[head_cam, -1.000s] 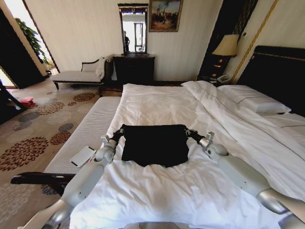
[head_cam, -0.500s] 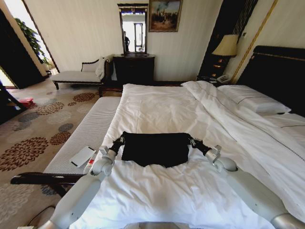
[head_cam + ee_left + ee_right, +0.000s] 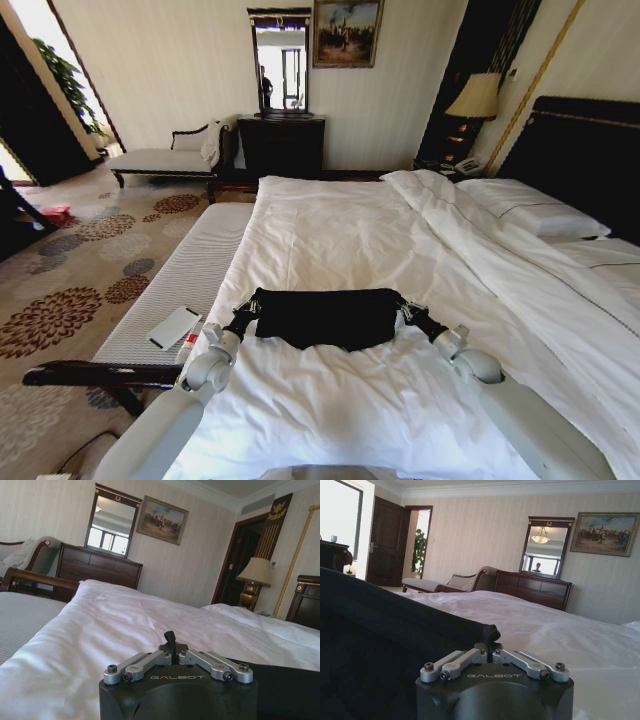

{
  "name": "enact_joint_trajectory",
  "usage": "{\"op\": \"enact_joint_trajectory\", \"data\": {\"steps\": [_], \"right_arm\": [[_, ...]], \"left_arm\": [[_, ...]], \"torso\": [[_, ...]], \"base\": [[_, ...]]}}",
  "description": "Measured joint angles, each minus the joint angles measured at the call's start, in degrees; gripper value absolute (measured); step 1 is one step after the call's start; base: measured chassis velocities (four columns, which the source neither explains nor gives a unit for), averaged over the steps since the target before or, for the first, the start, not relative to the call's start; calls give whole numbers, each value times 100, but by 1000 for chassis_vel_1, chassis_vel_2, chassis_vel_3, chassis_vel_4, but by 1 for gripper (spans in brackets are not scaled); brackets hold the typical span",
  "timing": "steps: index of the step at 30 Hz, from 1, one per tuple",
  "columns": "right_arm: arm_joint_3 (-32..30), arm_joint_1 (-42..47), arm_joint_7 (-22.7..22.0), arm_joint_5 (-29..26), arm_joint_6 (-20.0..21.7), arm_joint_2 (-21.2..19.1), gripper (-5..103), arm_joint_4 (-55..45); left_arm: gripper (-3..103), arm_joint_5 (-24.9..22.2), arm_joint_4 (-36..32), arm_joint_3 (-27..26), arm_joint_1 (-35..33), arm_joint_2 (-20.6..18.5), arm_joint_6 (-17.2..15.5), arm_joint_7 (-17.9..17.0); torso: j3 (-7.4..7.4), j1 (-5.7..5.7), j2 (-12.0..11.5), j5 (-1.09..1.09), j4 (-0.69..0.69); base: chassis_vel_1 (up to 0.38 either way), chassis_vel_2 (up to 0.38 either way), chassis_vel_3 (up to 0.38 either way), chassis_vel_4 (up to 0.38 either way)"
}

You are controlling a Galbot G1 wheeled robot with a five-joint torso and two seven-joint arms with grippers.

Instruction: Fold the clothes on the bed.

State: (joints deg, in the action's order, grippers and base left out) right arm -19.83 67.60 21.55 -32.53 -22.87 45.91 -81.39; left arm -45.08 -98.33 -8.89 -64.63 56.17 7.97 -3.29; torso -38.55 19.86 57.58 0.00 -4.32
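Black fabric: the soft black fabric top (image 3: 327, 317) lies as a low, wide band on the white duvet (image 3: 340, 230) near the foot of the large double bed with the dark wooden headboard (image 3: 585, 150); its far edge is lifted off the duvet and held at both ends.
Left pincer: the left pincer (image 3: 249, 309) is at the top's left far corner, its jaws closed; the left wrist view shows them together with only a dark sliver between them, and the black cloth (image 3: 280, 682) running off to one side.
Right pincer: the right pincer (image 3: 405, 310) is at the right far corner, its jaws pinched on a bunched corner of the cloth (image 3: 487, 630), which stretches away in the right wrist view as a taut dark sheet.
Step in hand: judged to be the fold of the far edge toward the near hem.
How it is done well: both corners are best kept level and equally far apart, so the held edge stays straight and no slack sags in the middle.
Landing: the held edge is best laid in line with the near hem before the grip is let go.
Risk: the duvet could be dragged into wrinkles if the cloth is carried too low; a thin pinch at the left could slip.
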Motion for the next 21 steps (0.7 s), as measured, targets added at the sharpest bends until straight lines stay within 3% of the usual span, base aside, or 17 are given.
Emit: {"op": "enact_joint_trajectory", "data": {"steps": [12, 17, 19, 21], "right_arm": [[-147, 531, 45, 287, -423, 99, 0, -94], [-128, 673, 56, 489, -531, 197, -2, -81], [-127, 700, 75, 512, -548, 215, 2, -80], [-139, 747, 79, 523, -575, 218, 13, -86]], "left_arm": [[1, 80, -167, -395, -549, 1, 145, 18], [1, 319, -224, -418, -873, 9, 201, 10], [0, 456, -230, -378, -980, 33, 202, -65], [4, 575, -256, -351, -1071, 50, 202, -118]], "torso": [[0, 1, -1, 0, 1], [0, 0, -1, 0, 1], [0, 0, 0, -1, 1], [0, 1, -1, 0, 2]], "base": [[0, 0, 0, 0], [0, 0, 0, 0], [0, 0, 0, 0], [0, 0, 0, 0]]}}
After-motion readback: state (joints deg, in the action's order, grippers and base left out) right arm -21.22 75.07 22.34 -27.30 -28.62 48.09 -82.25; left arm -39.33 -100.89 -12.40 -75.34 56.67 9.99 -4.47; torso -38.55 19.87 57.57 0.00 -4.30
